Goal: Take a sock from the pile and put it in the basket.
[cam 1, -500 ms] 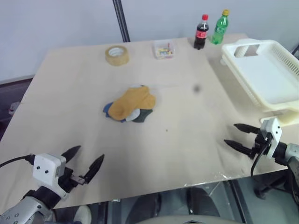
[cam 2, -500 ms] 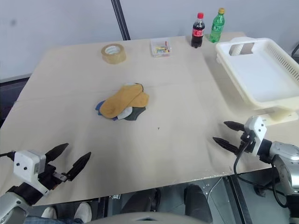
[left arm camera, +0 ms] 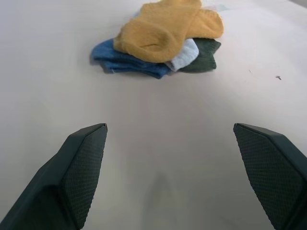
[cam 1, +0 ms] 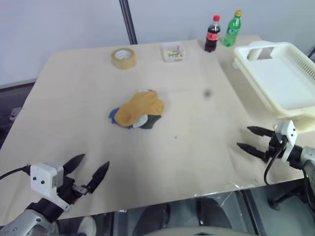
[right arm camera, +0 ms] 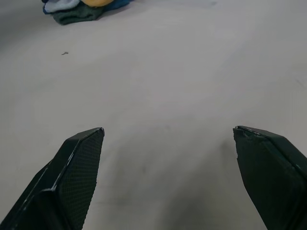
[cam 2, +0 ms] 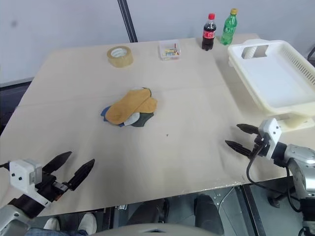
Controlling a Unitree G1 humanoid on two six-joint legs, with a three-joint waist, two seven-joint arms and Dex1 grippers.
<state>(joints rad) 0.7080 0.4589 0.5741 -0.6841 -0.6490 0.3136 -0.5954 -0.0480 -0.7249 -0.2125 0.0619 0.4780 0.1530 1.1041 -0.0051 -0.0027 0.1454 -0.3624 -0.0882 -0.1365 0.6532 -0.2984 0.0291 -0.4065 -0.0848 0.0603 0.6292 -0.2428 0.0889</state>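
The pile (cam 1: pixel 139 112) of socks lies mid-table, with a mustard-yellow sock on top of blue, white and dark grey ones; it also shows in the left wrist view as the pile (left arm camera: pixel 160 40). The cream-white slotted basket (cam 1: pixel 283 81) stands empty at the table's far right. My left gripper (cam 1: pixel 97 160) hovers open near the front-left edge, pointing toward the socks and well short of them. My right gripper (cam 1: pixel 242 137) is open near the front-right edge, just in front of the basket, with nothing between its fingers.
Along the back edge stand a roll of tape (cam 1: pixel 123 58), a small clear box (cam 1: pixel 173 52), a cola bottle (cam 1: pixel 212 33) and a green bottle (cam 1: pixel 233 28). A dark pole (cam 1: pixel 127 22) rises behind the table. Bare tabletop separates both grippers from the socks.
My left gripper has stayed in place. The right gripper has barely shifted. The socks and basket lie as before.
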